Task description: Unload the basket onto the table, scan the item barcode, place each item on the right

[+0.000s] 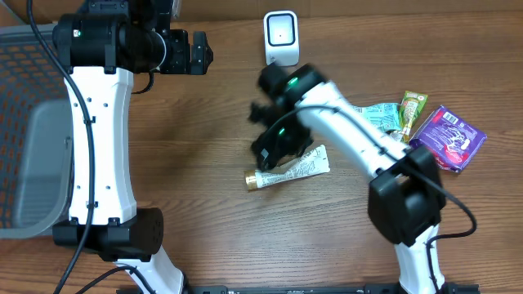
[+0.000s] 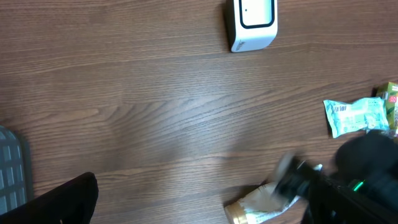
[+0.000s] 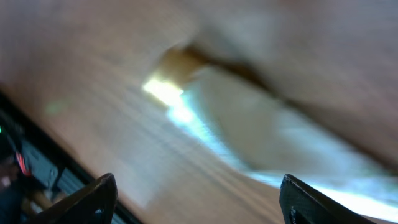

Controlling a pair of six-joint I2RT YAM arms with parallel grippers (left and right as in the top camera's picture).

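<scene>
My right fingers (image 3: 99, 202) hang spread and empty over the tube (image 1: 290, 169). The tube lies flat on the bench (image 1: 188, 147) in front of the scanner (image 1: 280, 38), with its gold cap toward the scanner's left. My left fingers (image 2: 68, 199) stand released, holding nothing, well to the scanner's left. Risk: the wrist view is smeared, which suggests motion. Closing while travelling could pinch only the flattened tail, so the tube swings or slips out. A lift with the barcode turned away from the scanner's window would likely give no read.
</scene>
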